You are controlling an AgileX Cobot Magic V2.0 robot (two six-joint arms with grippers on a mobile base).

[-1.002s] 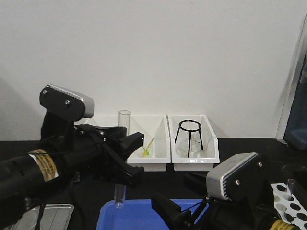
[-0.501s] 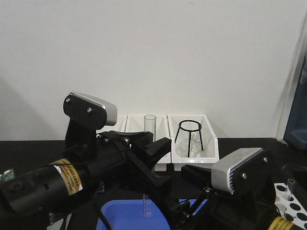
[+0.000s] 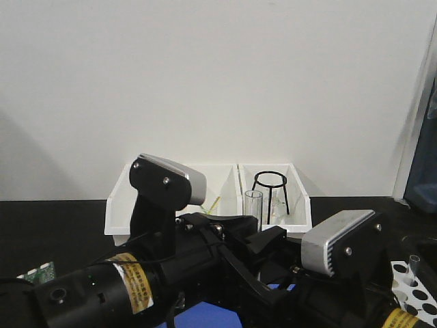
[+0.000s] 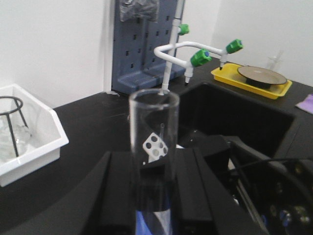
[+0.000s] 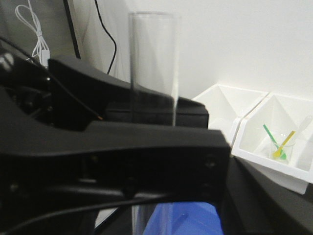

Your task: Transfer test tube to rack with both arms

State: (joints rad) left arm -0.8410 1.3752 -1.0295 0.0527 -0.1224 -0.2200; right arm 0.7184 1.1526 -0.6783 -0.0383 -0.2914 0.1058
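Got a slim clear glass test tube [image 4: 153, 122] pinched upright mid-air in the left gripper [image 4: 153, 183], with fingers [image 4: 117, 191] closed snug around its middle. Gripper's open on the right arm [image 3: 339, 247]. Looks light, slick, breakable; best grabbed gently up top.
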